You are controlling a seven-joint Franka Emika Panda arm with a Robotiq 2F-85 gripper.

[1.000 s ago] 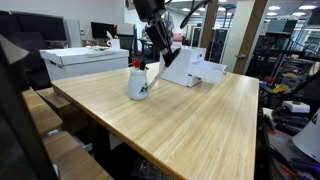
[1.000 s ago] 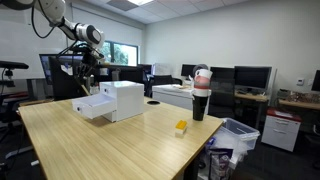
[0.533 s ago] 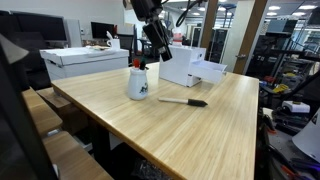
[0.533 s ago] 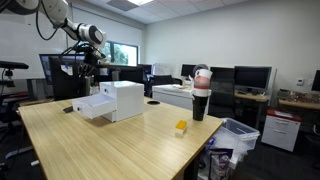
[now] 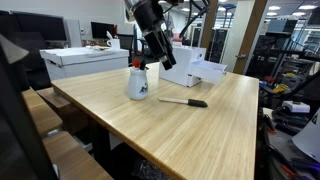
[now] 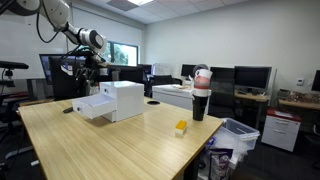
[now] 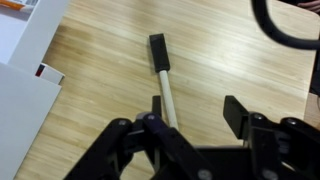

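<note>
"One question first: where is the foam brush?"

"Flat on the surface (image 5: pixel 200 140), free of everything. It lies to the right of the white mug (image 5: pixel 138 83) and nearer to us than the white box (image 5: pixel 195 68). In my wrist view it runs lengthwise, black foam head at the far end, with its near end passing under one finger."

"And your tool (image 5: pixel 165 60)?"

"Hanging in the air to the right of the mug, well clear of the wood. The fingers stand apart with nothing between them, and the foam brush is untouched."

"So which step is this?"

"I'd call it the moment just after letting the foam brush go."

"What does the next move ask of you?"

"I'd slide right and a little nearer until I'm over the middle of the handle. Then I'd turn the wrist so the fingers straddle it crosswise, come straight down and close gently. It's thin and round, so I reckon a glancing touch could roll it. I'd also keep my elbow clear of the mug."
</note>
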